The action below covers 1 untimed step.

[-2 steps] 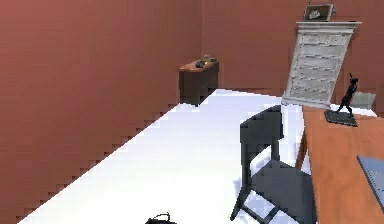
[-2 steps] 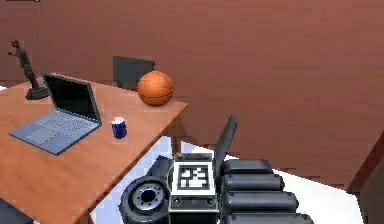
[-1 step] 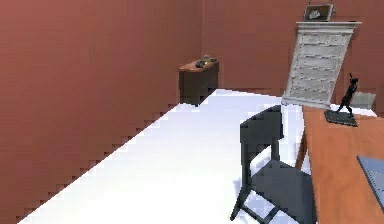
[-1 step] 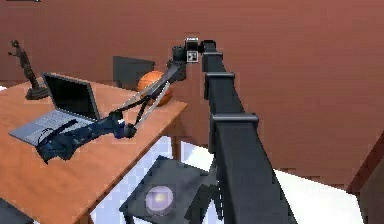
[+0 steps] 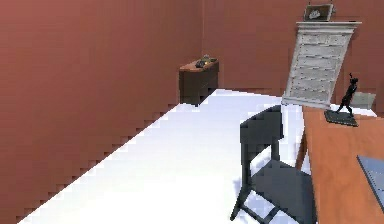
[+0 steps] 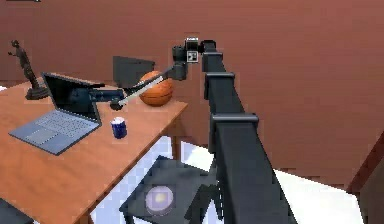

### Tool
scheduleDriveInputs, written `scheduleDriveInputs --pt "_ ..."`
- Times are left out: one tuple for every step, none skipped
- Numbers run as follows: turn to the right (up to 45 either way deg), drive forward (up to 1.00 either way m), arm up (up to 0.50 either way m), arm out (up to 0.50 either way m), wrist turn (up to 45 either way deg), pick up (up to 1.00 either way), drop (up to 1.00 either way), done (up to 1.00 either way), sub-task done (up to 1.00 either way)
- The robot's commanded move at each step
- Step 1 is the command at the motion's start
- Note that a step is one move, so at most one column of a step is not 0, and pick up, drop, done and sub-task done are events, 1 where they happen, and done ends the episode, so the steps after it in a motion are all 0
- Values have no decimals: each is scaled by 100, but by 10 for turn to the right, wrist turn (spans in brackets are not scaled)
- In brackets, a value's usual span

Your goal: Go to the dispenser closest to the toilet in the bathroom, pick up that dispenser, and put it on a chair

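Wooden table (image 6: pixel 40 175) bears laptop (image 6: pixel 62 115) and basketball (image 6: pixel 157 90), claw (image 6: pixel 104 97) near them.

In the forward view, a chair (image 5: pixel 266 135) stood at the surface's (image 5: pixel 335 170) 9 o'clock. A statue (image 5: pixel 346 100) stood on the surface's far end, with a dresser (image 5: pixel 320 62) behind it at 11 o'clock and a low cabinet (image 5: pixel 199 80) at the dresser's 9 o'clock. In the arm side view, a laptop (image 6: pixel 60 115) sat on the surface, a can (image 6: pixel 119 128) at its 3 o'clock and a ball (image 6: pixel 156 90) at the can's 1 o'clock.
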Motion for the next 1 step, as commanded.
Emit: scheduleDriveInputs --pt "0 0 0 0 450 0 0 0 0"
